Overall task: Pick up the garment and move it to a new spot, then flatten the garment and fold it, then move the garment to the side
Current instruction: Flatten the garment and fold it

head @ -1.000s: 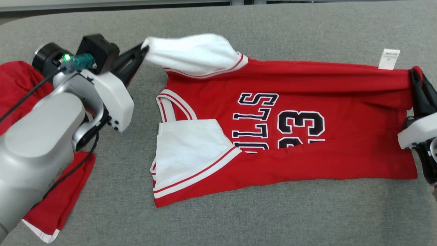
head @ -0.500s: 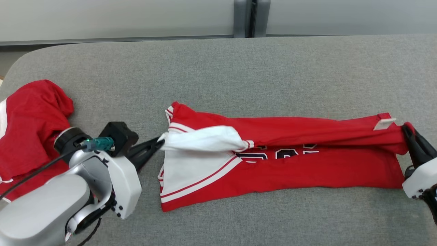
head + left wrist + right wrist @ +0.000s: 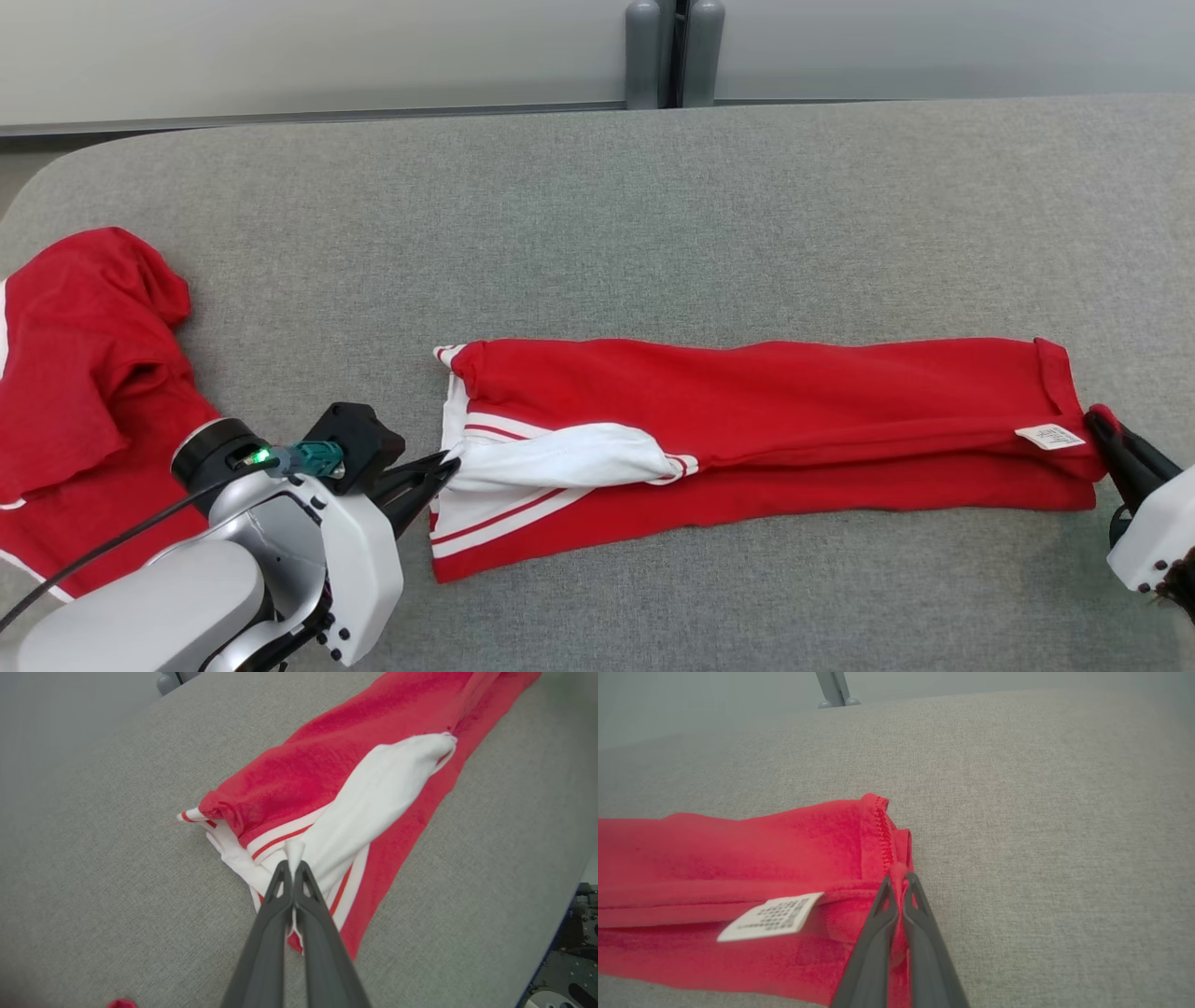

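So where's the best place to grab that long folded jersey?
At its two short ends. The jersey lies as a long narrow strip, so each end offers a free edge. Come in low from outside each end: the left gripper is shut on the white sleeve tip, the right gripper on the hem corner.

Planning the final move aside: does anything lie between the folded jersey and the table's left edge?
Yes: another red garment lies heaped at the table's left end, past the left gripper. Rightward, nothing visible blocks the jersey.
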### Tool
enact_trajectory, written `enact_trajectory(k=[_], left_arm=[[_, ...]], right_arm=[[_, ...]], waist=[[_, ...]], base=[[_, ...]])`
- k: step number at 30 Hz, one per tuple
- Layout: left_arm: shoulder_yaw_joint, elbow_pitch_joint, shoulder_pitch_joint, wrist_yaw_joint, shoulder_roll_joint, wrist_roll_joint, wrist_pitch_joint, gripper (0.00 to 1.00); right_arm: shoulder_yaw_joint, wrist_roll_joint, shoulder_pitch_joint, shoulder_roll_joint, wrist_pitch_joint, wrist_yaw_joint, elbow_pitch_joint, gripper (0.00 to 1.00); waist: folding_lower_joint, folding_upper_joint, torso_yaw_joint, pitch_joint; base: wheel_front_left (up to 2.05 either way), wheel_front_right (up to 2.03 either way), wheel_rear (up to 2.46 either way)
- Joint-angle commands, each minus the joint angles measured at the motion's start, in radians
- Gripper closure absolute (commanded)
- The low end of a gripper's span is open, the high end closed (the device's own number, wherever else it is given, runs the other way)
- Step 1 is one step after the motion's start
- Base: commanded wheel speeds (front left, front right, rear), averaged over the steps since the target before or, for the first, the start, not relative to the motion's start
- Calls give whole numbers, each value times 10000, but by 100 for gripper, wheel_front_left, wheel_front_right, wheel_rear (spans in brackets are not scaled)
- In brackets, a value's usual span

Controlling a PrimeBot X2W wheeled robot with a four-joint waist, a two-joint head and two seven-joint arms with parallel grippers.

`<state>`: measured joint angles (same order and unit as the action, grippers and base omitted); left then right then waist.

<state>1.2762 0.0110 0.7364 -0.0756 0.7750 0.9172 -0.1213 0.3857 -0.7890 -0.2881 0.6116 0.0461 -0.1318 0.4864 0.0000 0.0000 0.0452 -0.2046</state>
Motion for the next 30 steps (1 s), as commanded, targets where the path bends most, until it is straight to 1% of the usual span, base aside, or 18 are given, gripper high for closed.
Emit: enact_trajectory(k=[1,2,3,4,8,11,13,16,18,21,22,24,25,26,28,29,30], left_arm=[[-1,-134,-174,41,-25,-168,-32,100],[4,-205,-184,22,-50,-269,-60,73],[4,-271,-211,3,-80,-312,-75,28],[3,-323,-261,25,-110,-327,-113,0],[-13,-407,-379,170,-133,-95,-276,0],[-200,-473,-222,1,-104,-133,-85,0],[-405,-505,-134,-146,-133,-46,124,0],[-930,-592,-19,-509,-258,73,742,0],[-1420,-729,-27,-836,-455,215,1444,0],[-2297,-1021,-181,-1353,-861,527,2787,0],[-2586,-1128,-273,-1492,-1001,582,3193,0],[-3190,-1283,-481,-1659,-1374,747,3673,0],[-3190,-1283,-481,-1659,-1374,747,3673,0],[-4093,-1341,-781,-1762,-1832,914,3841,0],[-5557,-1096,-1212,-1724,-2454,401,3866,0],[-6119,-1016,-1621,-1623,-2787,55,3861,0],[-6119,-1016,-1621,-1623,-2787,55,3861,0]], right_arm=[[-57,-229,166,11,252,21,15,0],[6,-204,205,73,341,21,-68,0],[-32,-230,208,133,399,21,-96,0],[-99,-247,219,188,415,21,-99,0],[-416,-135,225,226,197,20,-23,0],[-711,156,98,239,-99,20,54,0],[-853,372,-17,106,-398,18,-23,0],[-1104,806,-134,-116,-996,17,-267,0],[-1312,1089,-235,-336,-1536,17,-498,0],[-1520,1618,-270,-755,-2303,15,-820,0],[-1592,1796,-264,-892,-2500,15,-952,0],[-1771,2208,-203,-1194,-2790,15,-1199,0],[-1771,2208,-203,-1194,-2790,15,-1199,0],[-1990,2614,-73,-1530,-2974,15,-1420,0],[-2301,2975,88,-1949,-3063,14,-1690,0],[-2405,3211,167,-2137,-3096,14,-1814,0],[-2405,3211,167,-2137,-3096,14,-1814,0]], waist=[[0,0,0,-16],[0,0,1,-28],[0,0,1,-36],[0,0,0,-40],[0,0,3,-14],[0,0,11,28],[0,0,11,63],[0,0,21,118],[0,0,26,161],[0,0,28,246],[0,0,27,279],[0,0,34,341],[0,0,34,341],[0,0,61,396],[0,0,103,435],[0,0,119,453],[0,0,119,453]], base=[[0,0,0],[0,0,0],[0,0,0],[0,0,0],[0,0,0],[0,0,0],[0,0,0],[0,0,0],[0,0,0],[0,0,0],[0,0,0],[0,0,0],[0,0,0],[0,0,0],[0,0,0],[0,0,0],[0,0,0]])
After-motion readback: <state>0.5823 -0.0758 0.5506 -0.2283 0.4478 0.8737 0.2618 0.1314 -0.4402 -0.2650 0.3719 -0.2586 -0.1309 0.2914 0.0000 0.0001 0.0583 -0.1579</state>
